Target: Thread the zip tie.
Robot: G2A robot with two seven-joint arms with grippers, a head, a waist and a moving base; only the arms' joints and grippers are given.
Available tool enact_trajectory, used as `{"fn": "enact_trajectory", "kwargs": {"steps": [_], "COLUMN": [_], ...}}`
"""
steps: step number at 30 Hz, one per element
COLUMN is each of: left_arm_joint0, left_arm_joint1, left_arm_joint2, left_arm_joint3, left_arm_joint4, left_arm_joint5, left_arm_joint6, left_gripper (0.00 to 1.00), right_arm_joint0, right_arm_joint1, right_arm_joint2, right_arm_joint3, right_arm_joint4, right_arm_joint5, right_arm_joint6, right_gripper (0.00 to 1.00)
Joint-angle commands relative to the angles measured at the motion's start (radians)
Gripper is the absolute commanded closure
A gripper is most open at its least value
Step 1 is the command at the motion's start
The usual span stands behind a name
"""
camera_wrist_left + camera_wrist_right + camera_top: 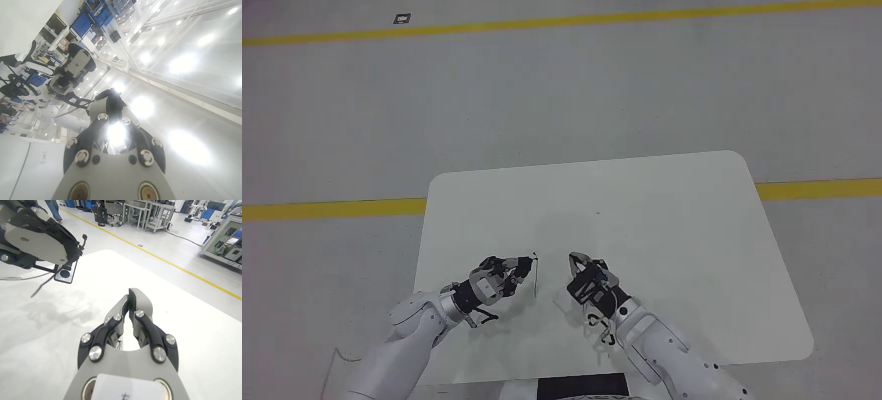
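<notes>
A thin black zip tie (535, 277) stands nearly upright over the white table (692, 200), with my left gripper (520, 268) shut on it partway along its length. In the right wrist view the zip tie (84, 236) shows its head above the left gripper (78, 248) and its tail hanging down toward the table (170, 313). My right gripper (128, 302) is shut with nothing between its pads, a short way to the right of the tie and apart from it. In the top view the right gripper (573, 262) points toward the far side. The left gripper (111, 92) appears shut against a bright ceiling.
Both grippers hover over the near middle of the table. Its far half and right side are bare white surface (672, 230). The floor beyond has a yellow line (332, 209). Equipment racks (147, 217) stand far off the table.
</notes>
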Motion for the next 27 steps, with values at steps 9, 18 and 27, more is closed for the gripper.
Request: {"fn": "enact_trajectory", "kwargs": {"steps": [9, 18, 27], "left_arm_joint0": [0.0, 0.0, 0.0], "left_arm_joint1": [0.0, 0.0, 0.0], "left_arm_joint2": [0.0, 0.0, 0.0], "left_arm_joint3": [0.0, 0.0, 0.0], "left_arm_joint4": [0.0, 0.0, 0.0], "left_arm_joint5": [0.0, 0.0, 0.0], "left_arm_joint6": [0.0, 0.0, 0.0], "left_gripper": [1.0, 1.0, 1.0], "right_arm_joint0": [-0.035, -0.049, -0.011], "right_arm_joint1": [0.011, 0.012, -0.01], "right_arm_joint2": [0.032, 0.016, -0.033], "right_arm_joint3": [-0.035, -0.056, -0.031], "right_arm_joint4": [0.107, 0.164, 0.206], "right_arm_joint5": [-0.191, -0.291, -0.25], "right_arm_joint6": [-0.009, 0.019, 0.027], "right_gripper": [0.0, 0.18, 0.59]}}
